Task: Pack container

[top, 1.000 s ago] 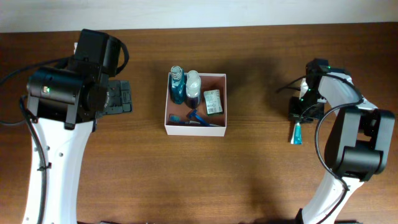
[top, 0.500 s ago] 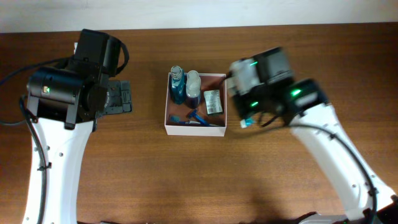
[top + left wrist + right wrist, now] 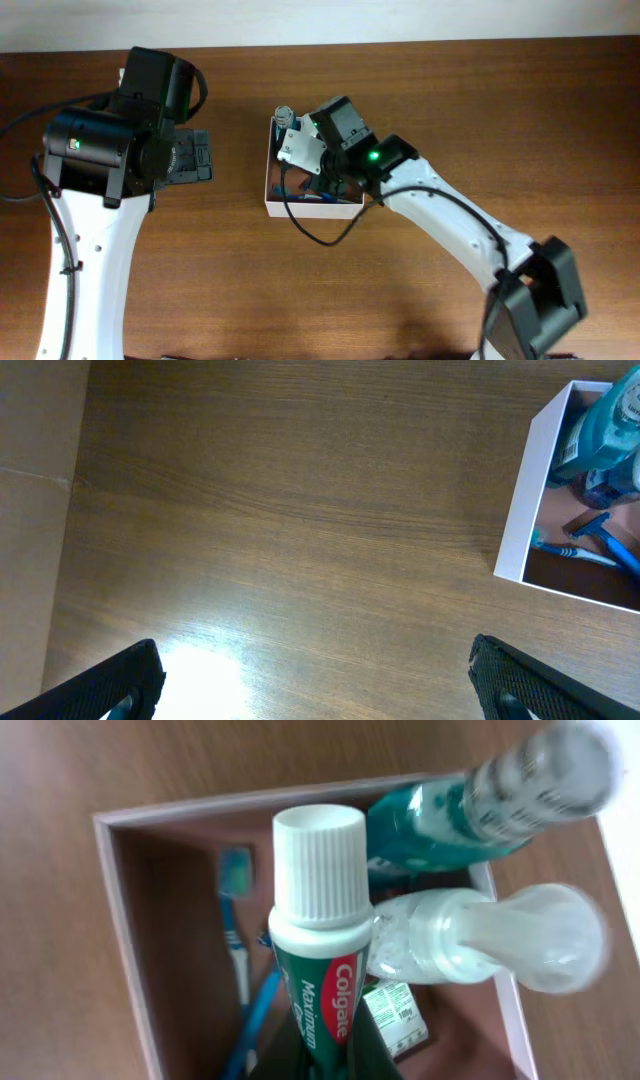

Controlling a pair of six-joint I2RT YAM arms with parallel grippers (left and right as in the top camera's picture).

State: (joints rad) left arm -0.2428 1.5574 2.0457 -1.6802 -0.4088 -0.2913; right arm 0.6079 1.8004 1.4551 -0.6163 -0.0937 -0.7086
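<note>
The container is a white square box with a reddish-brown inside, at the table's middle. It also shows in the left wrist view and the right wrist view. My right gripper is shut on a green and red toothpaste tube with a white cap, held over the inside of the container. In the overhead view the right gripper covers much of the box. My left gripper is open and empty over bare table, left of the container.
Inside the container are a teal bottle, a clear bottle with a white top, a blue toothbrush, a blue razor and a small green-and-white carton. A cable hangs from the right arm.
My right arm swung from the table's right side to over the container, carrying the toothpaste tube. The left arm has not moved.
</note>
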